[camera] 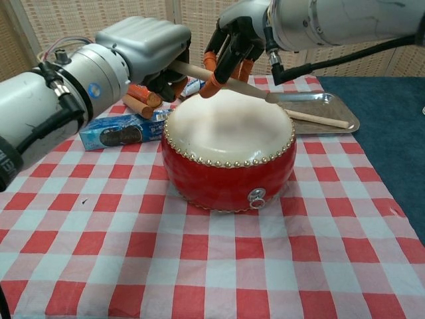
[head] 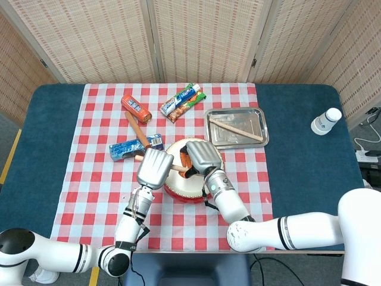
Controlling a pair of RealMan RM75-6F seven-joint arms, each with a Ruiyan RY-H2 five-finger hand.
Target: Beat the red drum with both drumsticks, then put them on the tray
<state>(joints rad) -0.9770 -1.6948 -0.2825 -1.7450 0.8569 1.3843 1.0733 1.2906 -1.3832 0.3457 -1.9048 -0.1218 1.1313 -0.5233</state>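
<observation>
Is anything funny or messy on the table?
Nothing is spilled or broken. One oddity: a drumstick already lies in the tray, while the left hand holds the other drumstick over the red drum. The white cup stands alone, off the checkered cloth.

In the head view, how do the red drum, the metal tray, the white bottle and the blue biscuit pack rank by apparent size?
1. Metal tray and red drum: similar; hands hide much of the drum.
2. Blue biscuit pack.
3. White bottle.
</observation>
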